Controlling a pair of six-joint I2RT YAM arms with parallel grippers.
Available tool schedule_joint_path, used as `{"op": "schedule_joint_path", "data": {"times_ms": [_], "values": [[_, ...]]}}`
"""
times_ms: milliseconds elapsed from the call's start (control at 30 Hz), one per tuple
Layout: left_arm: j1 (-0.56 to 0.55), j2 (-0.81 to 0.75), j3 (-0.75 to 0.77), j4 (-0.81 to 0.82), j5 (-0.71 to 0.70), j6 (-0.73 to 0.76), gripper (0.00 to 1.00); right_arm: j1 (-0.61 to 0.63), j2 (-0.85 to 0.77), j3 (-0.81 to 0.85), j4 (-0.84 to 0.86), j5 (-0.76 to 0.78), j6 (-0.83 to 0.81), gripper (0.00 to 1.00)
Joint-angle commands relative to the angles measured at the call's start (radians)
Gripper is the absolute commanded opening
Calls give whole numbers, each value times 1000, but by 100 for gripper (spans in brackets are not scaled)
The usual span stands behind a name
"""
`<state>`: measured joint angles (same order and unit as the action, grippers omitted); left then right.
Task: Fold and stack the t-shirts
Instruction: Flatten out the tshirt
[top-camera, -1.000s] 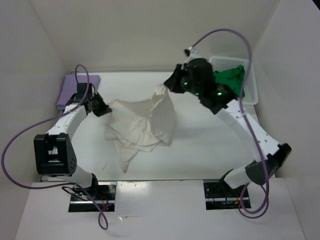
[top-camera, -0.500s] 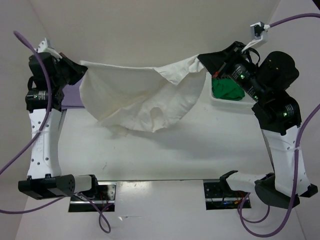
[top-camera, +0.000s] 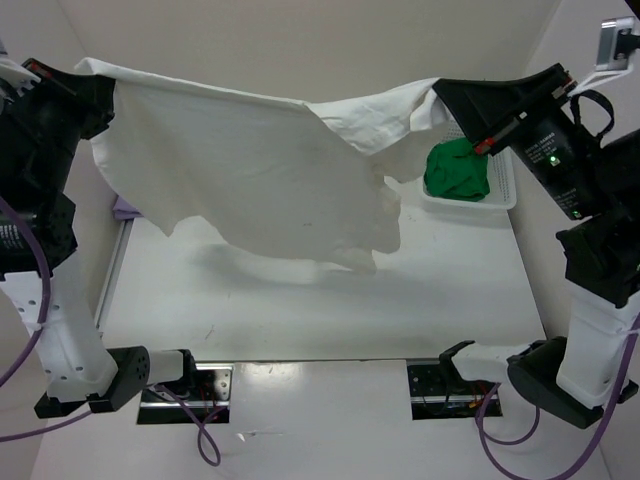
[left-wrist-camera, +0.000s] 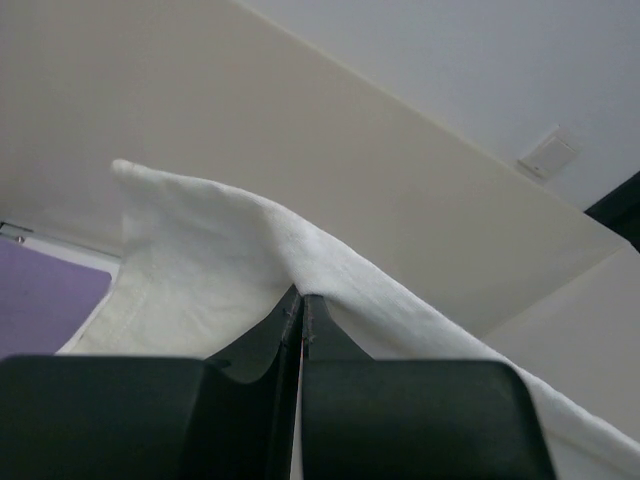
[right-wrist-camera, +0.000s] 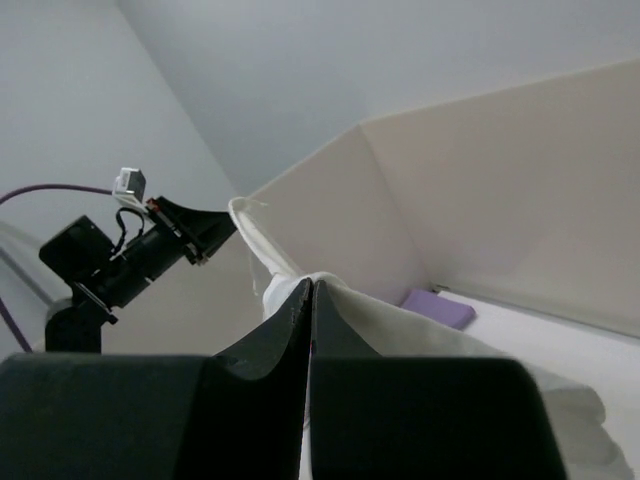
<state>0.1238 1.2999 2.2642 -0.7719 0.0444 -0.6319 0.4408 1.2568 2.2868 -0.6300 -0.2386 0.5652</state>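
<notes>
The off-white t-shirt (top-camera: 260, 165) hangs spread out high above the table, stretched between both arms. My left gripper (top-camera: 92, 82) is shut on its left corner at the top left; in the left wrist view the cloth (left-wrist-camera: 230, 255) drapes over the closed left gripper (left-wrist-camera: 301, 300). My right gripper (top-camera: 447, 92) is shut on the other corner at the top right, and the right wrist view shows cloth (right-wrist-camera: 420, 325) pinched at the right gripper (right-wrist-camera: 310, 285). The green t-shirt (top-camera: 457, 172) lies bunched in the basket. The lavender t-shirt (top-camera: 122, 209) peeks out under the hanging cloth at the left.
A white mesh basket (top-camera: 497, 192) stands at the back right of the table (top-camera: 300, 310). White walls close in the left, back and right sides. Both arm bases (top-camera: 130, 375) sit at the near edge.
Both arms have risen and swung outward, lifting the off-white shirt off the table and pulling it wide and taut; it now hangs higher and more spread than half a second ago.
</notes>
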Motion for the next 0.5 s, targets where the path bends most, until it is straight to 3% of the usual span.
{"op": "schedule_joint_path", "data": {"times_ms": [0,133,267,400,467], "values": [[-1,33,61,8,-20,38,0,12,24,49,35,30,4,0],[-1,88,8,52,75,38,0,12,101,80,7,179,-91,0],[-1,171,-235,126,78,38,0,12,273,57,56,319,-172,0],[-10,306,-334,181,80,49,0,-157,540,115,99,80,-111,0],[-24,441,-309,181,51,49,0,-210,745,219,99,58,-111,0]]}}
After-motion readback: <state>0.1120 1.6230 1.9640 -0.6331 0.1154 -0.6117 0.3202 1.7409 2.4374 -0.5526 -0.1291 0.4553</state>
